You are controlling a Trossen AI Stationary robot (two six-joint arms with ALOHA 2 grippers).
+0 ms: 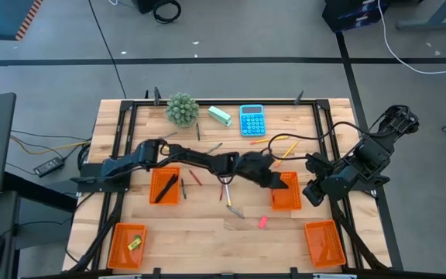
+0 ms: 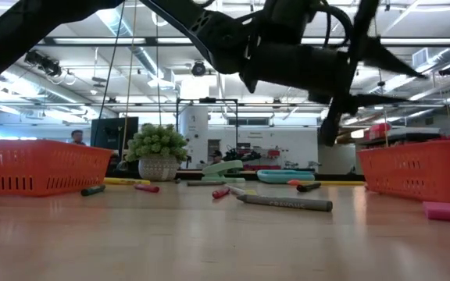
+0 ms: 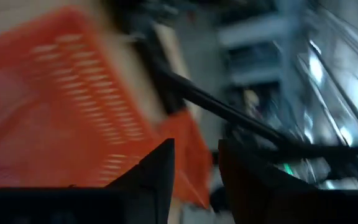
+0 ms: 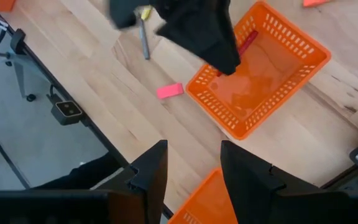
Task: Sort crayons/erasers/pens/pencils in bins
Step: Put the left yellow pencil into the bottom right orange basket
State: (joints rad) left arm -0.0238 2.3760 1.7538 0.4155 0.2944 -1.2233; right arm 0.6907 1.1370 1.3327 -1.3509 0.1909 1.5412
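My left gripper (image 1: 279, 184) hangs open above the orange bin (image 1: 286, 198) right of the table's middle; in the left wrist view (image 3: 196, 174) nothing sits between its fingers. A red crayon (image 4: 247, 43) lies inside that bin beside the fingertips. My right gripper (image 1: 312, 190) (image 4: 194, 168) waits open just right of the same bin. Black pens (image 1: 167, 187) lie in the left middle bin (image 1: 156, 188), and a yellow-green eraser (image 1: 135, 243) in the near left bin (image 1: 118, 246). A pink eraser (image 1: 262, 222), a grey crayon (image 1: 235, 209) and red crayons (image 1: 194, 178) lie loose on the table.
Yellow and orange pencils (image 1: 283, 144) lie near the blue calculator (image 1: 252, 120). A potted plant (image 1: 182, 108) and a mint-green block (image 1: 220, 115) stand along the far edge. A further orange bin (image 1: 324, 242) sits at the near right corner. Cables cross the table's middle.
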